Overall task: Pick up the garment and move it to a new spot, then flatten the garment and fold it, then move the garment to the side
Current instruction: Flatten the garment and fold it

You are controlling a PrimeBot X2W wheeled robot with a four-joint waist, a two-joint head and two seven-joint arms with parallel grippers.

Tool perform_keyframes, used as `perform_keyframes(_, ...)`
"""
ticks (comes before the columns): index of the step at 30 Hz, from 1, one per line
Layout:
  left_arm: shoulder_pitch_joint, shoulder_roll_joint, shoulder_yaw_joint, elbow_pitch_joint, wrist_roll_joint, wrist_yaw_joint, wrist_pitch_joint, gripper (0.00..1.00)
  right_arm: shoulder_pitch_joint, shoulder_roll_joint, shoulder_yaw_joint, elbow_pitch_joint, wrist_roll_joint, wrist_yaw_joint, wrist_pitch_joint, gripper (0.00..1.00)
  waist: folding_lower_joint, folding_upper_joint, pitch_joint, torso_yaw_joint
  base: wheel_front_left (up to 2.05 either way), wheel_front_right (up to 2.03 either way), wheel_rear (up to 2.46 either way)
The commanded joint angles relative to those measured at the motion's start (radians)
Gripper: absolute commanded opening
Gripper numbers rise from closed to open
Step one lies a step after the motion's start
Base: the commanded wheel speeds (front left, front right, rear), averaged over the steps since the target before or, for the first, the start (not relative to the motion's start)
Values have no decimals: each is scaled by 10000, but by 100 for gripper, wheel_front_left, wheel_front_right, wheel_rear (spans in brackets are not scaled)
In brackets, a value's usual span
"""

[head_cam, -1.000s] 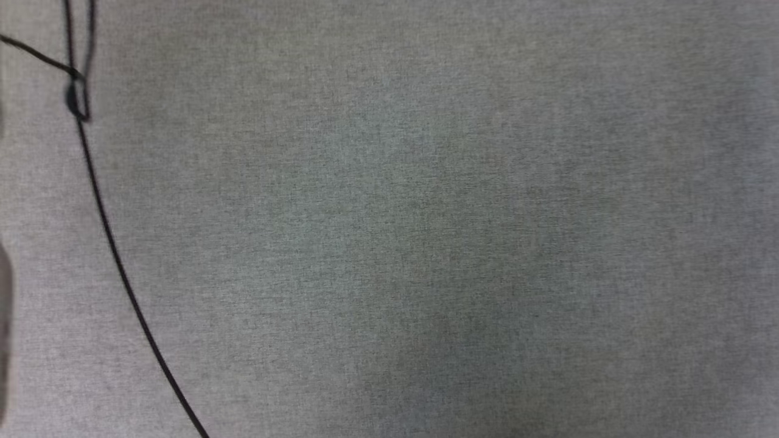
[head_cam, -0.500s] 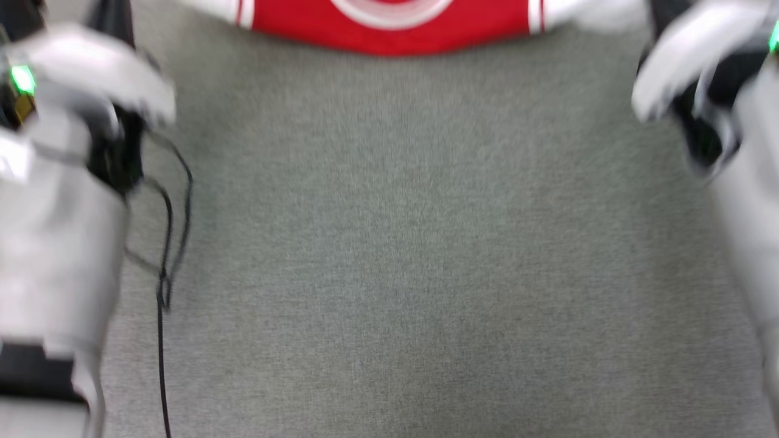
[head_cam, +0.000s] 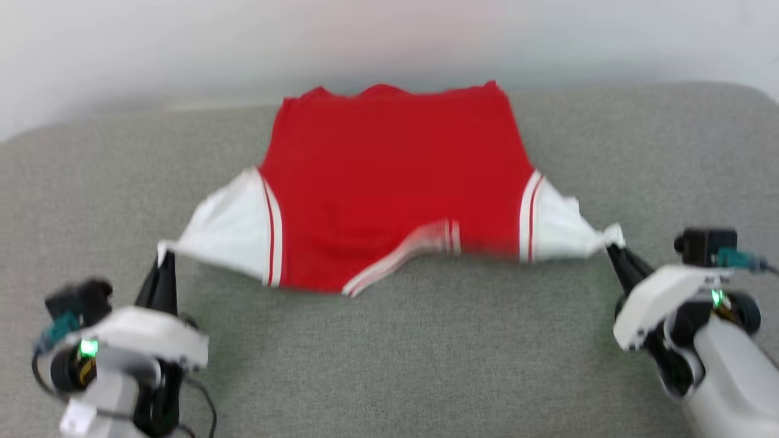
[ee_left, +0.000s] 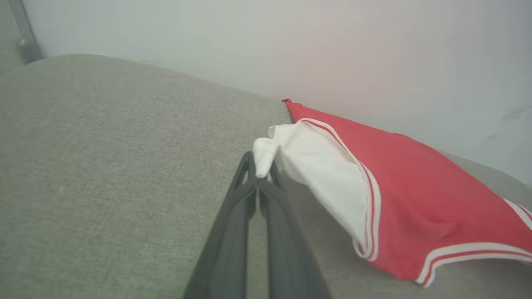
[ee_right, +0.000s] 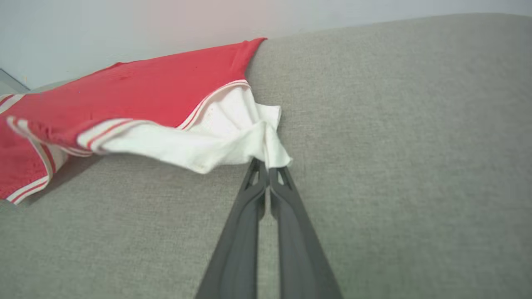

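Head view: red jersey shirt with white short sleeves and striped trim (head_cam: 389, 176) is lying spread, plain side up, on the grey fabric worktop (head_cam: 389, 365) beside a pale wall (head_cam: 389, 36). Wrist views: left pincer (ee_left: 262, 172) and right pincer (ee_right: 266, 166) are each pinching shut on a bunched sleeve tip, with the shirt's near edge hanging clear of the fabric.

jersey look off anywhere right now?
Yes. The garment is strung by its white sleeve tips between the left gripper and right gripper, and the striped trim on its near edge runs crooked, sagging lower toward the left gripper.

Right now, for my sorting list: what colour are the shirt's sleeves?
White sleeves, red-striped trim; best in head view.
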State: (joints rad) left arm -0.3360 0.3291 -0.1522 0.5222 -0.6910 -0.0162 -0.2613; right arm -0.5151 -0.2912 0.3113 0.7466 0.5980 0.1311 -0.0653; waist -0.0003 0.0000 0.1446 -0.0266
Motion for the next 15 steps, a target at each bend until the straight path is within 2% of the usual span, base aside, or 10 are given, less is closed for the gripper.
perform_keyframes(1,269,11,76,-111,-15,75,-51,0,282,-102,-79,-68,73,-7,-5,0,3,0,-520,-64,0,0,0)
perform_keyframes(5,1957,-35,120,-1125,-67,542,49,0,1636,-173,-481,-666,95,-7,107,0,3,0,-1063,-56,0,0,0)
perform_keyframes(10,3792,182,0,-2261,64,1206,610,0,3533,-52,-1282,-1668,-95,-8,486,0,3,0,-1531,79,0,0,0)
perform_keyframes(15,5193,333,-126,-3486,150,1773,1131,0,5433,513,-2419,-3166,-667,-7,996,0,3,0,-1693,213,0,0,0)
